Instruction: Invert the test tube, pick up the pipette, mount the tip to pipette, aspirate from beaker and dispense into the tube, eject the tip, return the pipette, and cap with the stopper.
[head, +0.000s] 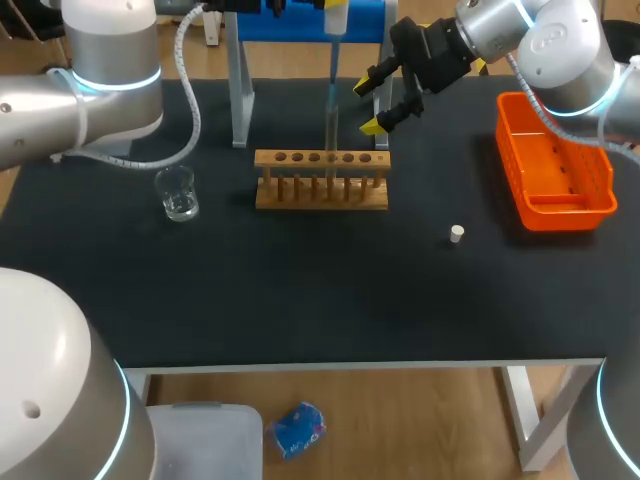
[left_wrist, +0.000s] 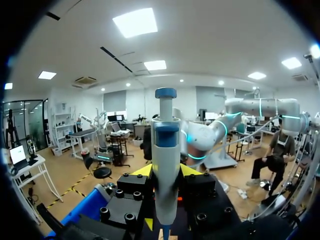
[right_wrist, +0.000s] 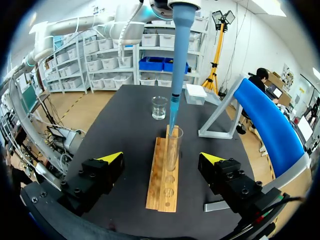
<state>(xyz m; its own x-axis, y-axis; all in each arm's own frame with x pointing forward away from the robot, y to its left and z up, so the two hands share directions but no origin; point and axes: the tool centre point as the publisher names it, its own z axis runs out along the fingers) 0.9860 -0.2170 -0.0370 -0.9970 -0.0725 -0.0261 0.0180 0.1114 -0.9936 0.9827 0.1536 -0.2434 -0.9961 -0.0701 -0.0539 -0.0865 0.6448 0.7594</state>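
The left gripper (left_wrist: 165, 174) clenches the pipette (head: 336, 22) at top centre, its tip inside the test tube (head: 330, 135) standing in the wooden rack (head: 320, 190). The right gripper (head: 370, 107) hangs released just right of it. The stopper (head: 457, 234) lies on open tabletop (head: 300, 300), centre-right.

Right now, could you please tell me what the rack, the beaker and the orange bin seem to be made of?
Rack: likely wood, tan, matte, with dowel posts. Beaker: clear glass, perhaps plastic; the table shows through. Orange bin: moulded plastic, even colour, slight sheen.
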